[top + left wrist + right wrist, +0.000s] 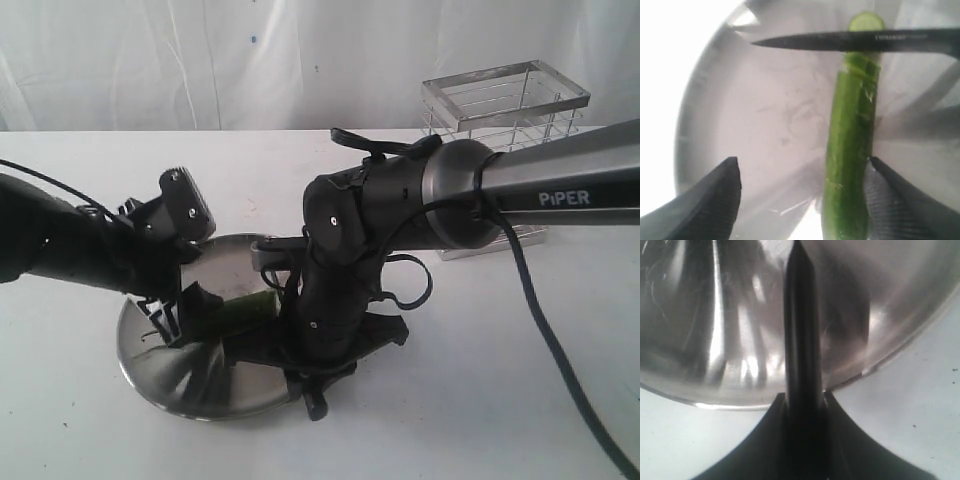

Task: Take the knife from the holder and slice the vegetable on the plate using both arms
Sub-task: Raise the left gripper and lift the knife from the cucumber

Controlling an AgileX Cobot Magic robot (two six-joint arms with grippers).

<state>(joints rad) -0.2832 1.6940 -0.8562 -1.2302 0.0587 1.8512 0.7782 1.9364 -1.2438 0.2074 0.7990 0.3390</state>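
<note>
The vegetable [850, 140], long and green, lies on the plate [705, 100] between the fingers of the left pincer [802, 162]. It rests against one finger [900, 200], while the other finger [715, 200] stands well apart, so this pincer is open and grips nothing. Bare plate fills the gap on that side.

Near the vegetable's far end the knife [850, 40] crosses it, with a round cut slice [867, 22] just beyond the blade. The right pincer [805, 405] is closed on the knife's dark handle at the plate's rim.

In the exterior view both arms crowd over the plate. The holder [505, 110] stands well apart behind the right arm, and the white table [450, 400] lies bare to the right.
</note>
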